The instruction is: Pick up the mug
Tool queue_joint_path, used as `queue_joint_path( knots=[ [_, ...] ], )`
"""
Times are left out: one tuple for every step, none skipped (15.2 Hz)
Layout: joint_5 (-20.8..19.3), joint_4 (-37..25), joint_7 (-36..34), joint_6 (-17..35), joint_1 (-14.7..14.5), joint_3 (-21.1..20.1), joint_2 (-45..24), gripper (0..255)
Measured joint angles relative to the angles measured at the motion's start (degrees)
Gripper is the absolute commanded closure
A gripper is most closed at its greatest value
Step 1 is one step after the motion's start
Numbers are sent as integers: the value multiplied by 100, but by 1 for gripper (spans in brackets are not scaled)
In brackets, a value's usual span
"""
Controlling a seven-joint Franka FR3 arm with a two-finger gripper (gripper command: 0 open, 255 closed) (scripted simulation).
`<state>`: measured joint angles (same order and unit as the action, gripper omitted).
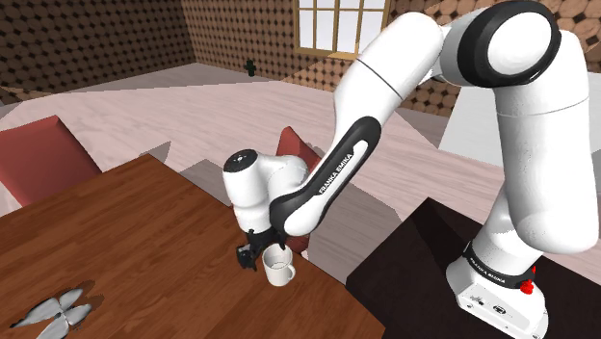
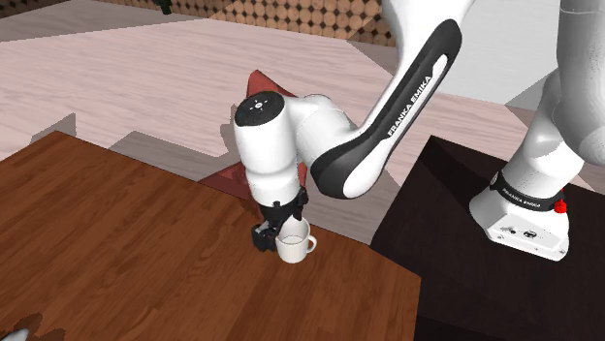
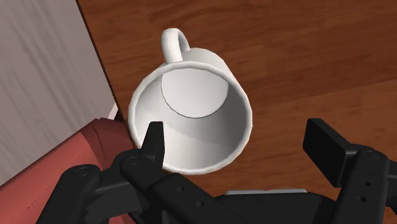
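At shoulder view's left: red chair [image 1: 43, 154] behind wooden table [image 1: 144, 231]; pale grey item [image 1: 56, 312] lying flat near the table's lower corner. At centre: second chair [image 1: 292, 144], red, past the table's far edge, partly hidden by the arm. Below it: gripper [image 1: 263, 254] pointing down, directly above white mug [image 1: 280, 272]. Mug position: upright on the table, close to the edge facing the stand [image 1: 409, 270], at right. In second exterior view: handle toward right. In wrist view: fingers [image 3: 153, 141] spread wide, pinching nothing; one over the mug's rim, the other outside the wall, clear of it. Handle on the side away from the gripper.
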<state>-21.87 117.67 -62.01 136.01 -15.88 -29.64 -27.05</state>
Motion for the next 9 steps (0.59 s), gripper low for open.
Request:
queue_joint_path(
  knots=[
    [-55, -93, -47, 9, -58, 39, -118, 0],
    [-112, -176, -89, 28, -112, 80, -232, 0],
    [-150, -186, -117, 69, -137, 109, -290, 0],
    [-200, -224, -152, 109, -174, 147, -375, 0],
    [-242, -209, -185, 171, -196, 178, -427, 0],
    [-282, -220, -212, 216, -220, 210, -487, 0],
    [-320, -240, -238, 255, -247, 241, -550, 0],
    [-372, -247, -279, 320, -282, 282, -627, 0],
    [-400, -289, -292, 335, -305, 308, -689, 0]
  ],
)
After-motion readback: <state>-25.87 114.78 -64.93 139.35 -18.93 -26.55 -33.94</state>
